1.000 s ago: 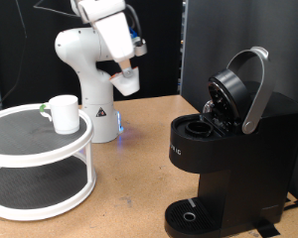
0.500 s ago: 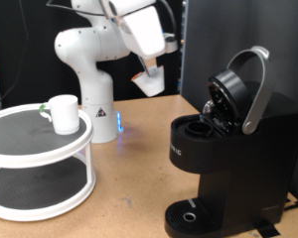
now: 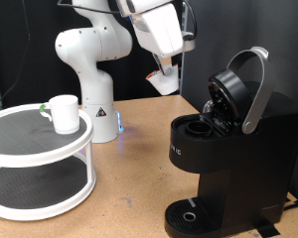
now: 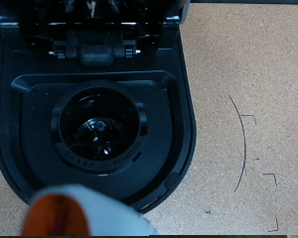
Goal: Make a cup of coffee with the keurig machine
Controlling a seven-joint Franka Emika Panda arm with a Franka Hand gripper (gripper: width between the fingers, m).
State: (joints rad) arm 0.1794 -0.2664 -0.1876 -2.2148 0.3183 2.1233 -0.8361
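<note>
The black keurig machine (image 3: 228,159) stands at the exterior view's right with its lid and silver-grey handle (image 3: 252,87) raised and the pod chamber (image 3: 198,127) open and empty. The white cup (image 3: 62,112) sits on the top tier of a white round stand (image 3: 40,149) at the left. My gripper (image 3: 164,83) hangs in the air up and to the left of the open lid, shut on a small white pod with a reddish top (image 4: 74,212). The wrist view looks straight down into the round chamber (image 4: 99,129), with the pod blurred close to the camera.
The white robot base (image 3: 93,79) stands behind the stand on the brown tabletop (image 3: 139,188). The machine's round drip tray (image 3: 192,214) is at the bottom. Pen marks show on the tabletop (image 4: 243,139) beside the machine. Black curtains are behind.
My gripper has swung to the exterior view's right and slightly up, from near the robot base to close beside the machine's open lid, with the pod still in it. The cup and machine have not moved.
</note>
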